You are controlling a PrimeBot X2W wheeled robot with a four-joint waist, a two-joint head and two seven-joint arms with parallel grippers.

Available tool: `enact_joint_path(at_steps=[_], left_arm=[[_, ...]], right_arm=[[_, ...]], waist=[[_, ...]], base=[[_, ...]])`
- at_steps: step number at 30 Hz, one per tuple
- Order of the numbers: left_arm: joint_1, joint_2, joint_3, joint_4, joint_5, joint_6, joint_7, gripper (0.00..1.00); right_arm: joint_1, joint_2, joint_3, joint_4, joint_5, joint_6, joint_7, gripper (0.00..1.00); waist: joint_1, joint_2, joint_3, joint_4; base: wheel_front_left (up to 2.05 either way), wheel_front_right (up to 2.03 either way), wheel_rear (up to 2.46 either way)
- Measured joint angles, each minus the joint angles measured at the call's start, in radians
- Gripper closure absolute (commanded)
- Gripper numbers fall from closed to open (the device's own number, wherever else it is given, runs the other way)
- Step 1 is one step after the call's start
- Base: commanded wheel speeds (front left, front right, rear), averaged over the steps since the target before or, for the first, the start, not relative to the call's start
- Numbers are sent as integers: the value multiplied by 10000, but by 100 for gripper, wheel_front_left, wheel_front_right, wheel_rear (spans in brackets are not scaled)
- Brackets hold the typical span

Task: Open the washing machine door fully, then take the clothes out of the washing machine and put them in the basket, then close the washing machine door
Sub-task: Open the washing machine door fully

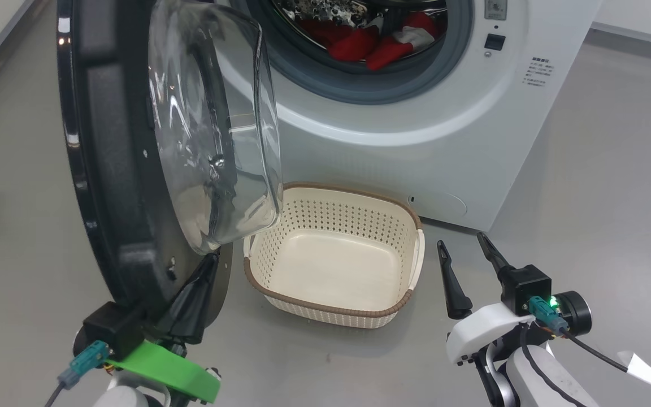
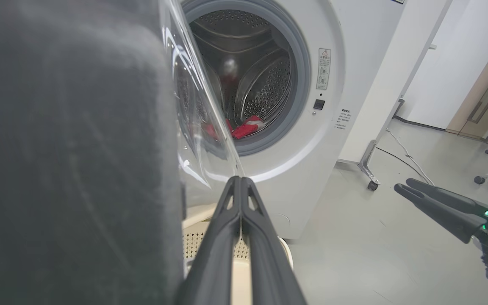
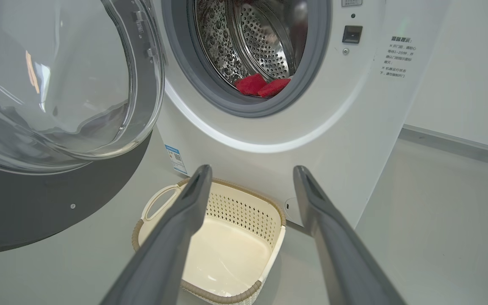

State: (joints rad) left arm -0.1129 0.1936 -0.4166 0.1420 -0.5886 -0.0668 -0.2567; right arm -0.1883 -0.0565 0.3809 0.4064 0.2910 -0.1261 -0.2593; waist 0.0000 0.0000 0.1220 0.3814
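- Two claws stand in different states. At 7 o'clock of the head view the left gripper (image 1: 211, 263) has its fingers pressed together on nothing, and it seems to lean on the inner face of the washing machine door (image 1: 116, 169). At 4 o'clock the right gripper (image 1: 461, 242) has its fingers spread wide and empty
- At 12 o'clock the red clothes (image 1: 359, 45) lie at the front of the steel drum (image 3: 265, 51). The cream basket (image 1: 331, 310) stands empty on the floor just before the washing machine (image 1: 393, 147), at 6 o'clock from its opening
- Risk: the left fingers only push the door and do not hold it, so I think they could slide off the smooth face and the door could swing back toward the opening
- Risk: the glass bowl (image 1: 212, 124) of the door hangs over the 10 o'clock corner of the basket, so a garment carried out could brush it and drop outside the rim
- Risk: the right fingers going inside could catch the grey gasket (image 1: 331, 85), or pinch only a part of the soft cloth
- Risk: the basket looks light, and an arm could push it away
- Writing: a warning sticker with a red triangle (image 2: 324, 67) sits at 3 o'clock of the opening, printed lines of characters (image 1: 537, 70) lie further right, and a small blue label with a square code (image 3: 175, 157) is at 7 o'clock. All are too small to read, and I can read no brand name
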Motion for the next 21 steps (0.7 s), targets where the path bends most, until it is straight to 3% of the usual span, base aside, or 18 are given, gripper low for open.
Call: enact_joint_path(at_steps=[11,21], left_arm=[[125,272,1498,456,-163,579,0,100],[123,775,3043,1108,-593,1058,2,100]], right_arm=[[-2,4,314,38,59,0,0,0],[-100,-4,706,115,109,0,0,0]], waist=[[0,0,114,470],[0,0,351,182]], base=[[0,0,0],[0,0,0]])
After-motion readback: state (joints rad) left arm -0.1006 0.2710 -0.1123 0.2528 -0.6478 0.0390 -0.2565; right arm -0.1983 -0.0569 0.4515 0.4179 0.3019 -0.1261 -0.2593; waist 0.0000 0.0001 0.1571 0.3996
